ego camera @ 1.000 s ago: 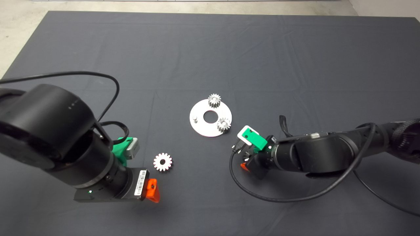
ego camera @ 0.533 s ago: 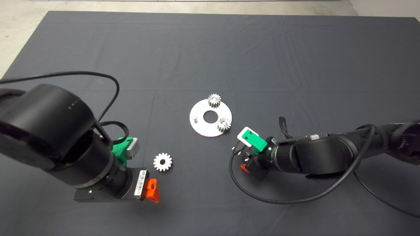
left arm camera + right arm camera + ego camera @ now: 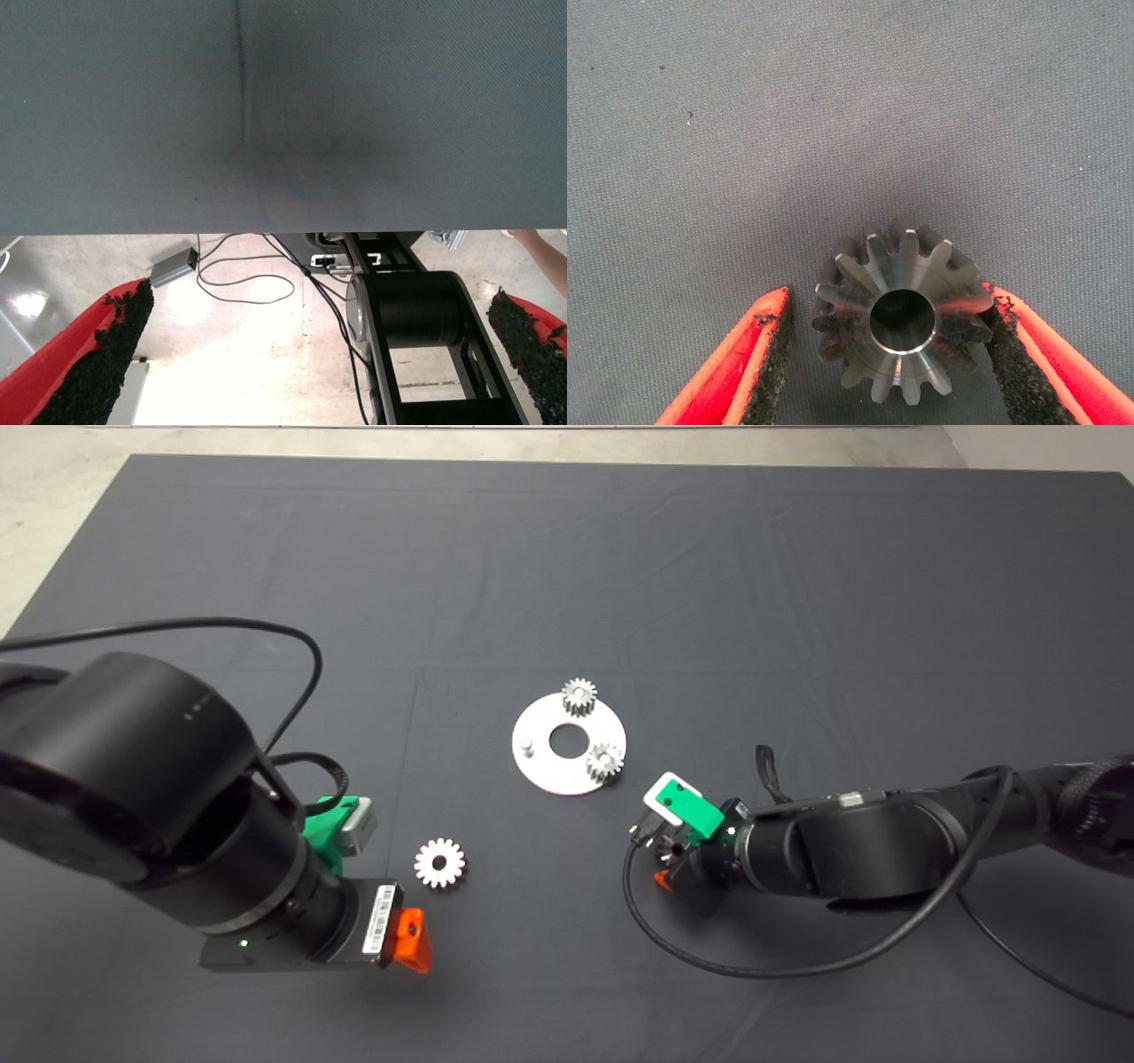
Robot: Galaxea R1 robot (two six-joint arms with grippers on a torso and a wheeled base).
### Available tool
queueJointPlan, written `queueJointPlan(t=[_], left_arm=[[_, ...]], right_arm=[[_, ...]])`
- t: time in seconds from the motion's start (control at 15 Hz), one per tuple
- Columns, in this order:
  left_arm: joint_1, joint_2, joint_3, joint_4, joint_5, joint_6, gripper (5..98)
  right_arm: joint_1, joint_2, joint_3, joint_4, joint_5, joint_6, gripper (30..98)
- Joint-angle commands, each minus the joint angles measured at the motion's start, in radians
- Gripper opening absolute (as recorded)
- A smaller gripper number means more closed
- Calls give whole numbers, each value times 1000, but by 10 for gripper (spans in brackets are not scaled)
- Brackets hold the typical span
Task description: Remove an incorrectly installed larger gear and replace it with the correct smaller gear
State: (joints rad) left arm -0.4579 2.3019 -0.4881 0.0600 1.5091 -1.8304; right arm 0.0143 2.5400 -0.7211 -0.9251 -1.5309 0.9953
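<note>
The smaller gear [image 3: 902, 320], dark steel with a round bore, lies flat on the mat between the red fingers of my right gripper [image 3: 886, 297]. The jaws stand open around it: one pad [image 3: 1003, 335] is at its teeth, the other pad [image 3: 769, 354] is a small gap away. In the head view the right gripper [image 3: 666, 861] sits low on the mat, front right of the white disc [image 3: 549, 772], and covers most of that gear. The larger gear [image 3: 439, 863] lies flat on the mat, just right of my left gripper [image 3: 403, 937], which is open and holds nothing.
The white disc carries two pale small gears [image 3: 578, 696] [image 3: 604, 762], a bare peg [image 3: 526, 746] and a centre hole. The right arm's black cable [image 3: 709, 957] loops on the mat. The left wrist view shows the mat's edge [image 3: 266, 232] and floor with cables.
The right arm has shifted slightly toward the mat's front edge, with its gripper settling around the smaller gear. The left arm and the other gears have not moved.
</note>
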Motion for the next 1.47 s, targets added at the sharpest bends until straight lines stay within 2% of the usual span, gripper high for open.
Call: queueJointPlan(t=[0.0, 0.13, 0.4, 0.53, 1.4], left_arm=[[-12, -3, 16, 0, 1, -9, 976], [-12, -3, 17, 0, 0, -10, 976], [-12, -3, 17, 1, 0, -10, 976], [-12, -3, 16, 0, 2, -10, 976], [-12, 1, 16, 1, 3, -10, 976]], right_arm=[[15, -3, 5, -32, -49, -3, 553], [15, -3, 3, -38, -49, -1, 502], [15, 1, -4, -38, -49, -1, 501], [15, 7, -7, -38, -48, -1, 458], [15, 7, -7, -66, -47, 0, 421]])
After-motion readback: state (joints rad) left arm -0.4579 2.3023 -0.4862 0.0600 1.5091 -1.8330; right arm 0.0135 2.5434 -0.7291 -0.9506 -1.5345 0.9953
